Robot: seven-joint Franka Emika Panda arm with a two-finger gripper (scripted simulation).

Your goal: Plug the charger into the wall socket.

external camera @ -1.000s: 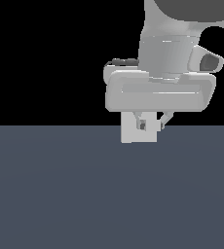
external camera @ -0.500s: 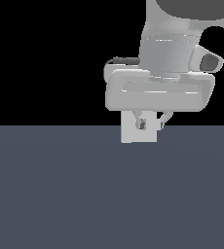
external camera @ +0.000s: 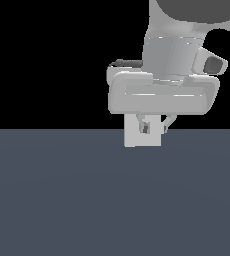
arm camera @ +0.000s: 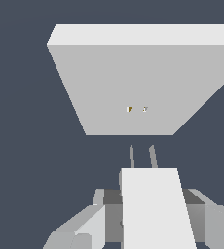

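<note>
In the exterior view the pincer (external camera: 154,128) hangs low over the grey bench (external camera: 87,200), its fingers (external camera: 144,127) down in front of a pale block (external camera: 137,137). From here I cannot tell whether that block is the charger, the wall socket behind it, or both overlapping.

The wrist view is clearer. The charger (arm camera: 155,209) sits between the fingers (arm camera: 84,228), which press in on its two sides, so the pincer is pinching it. Its two thin prongs (arm camera: 142,156) point ahead of the pincer toward the wall socket (arm camera: 138,87), whose two small holes (arm camera: 137,109) lie nearly in line with them, perhaps slightly off to one side. A gap of bare bench shows between prong tips and plate.

So grasp and rough alignment look done; closing the gap and seating the prongs remain.
</note>
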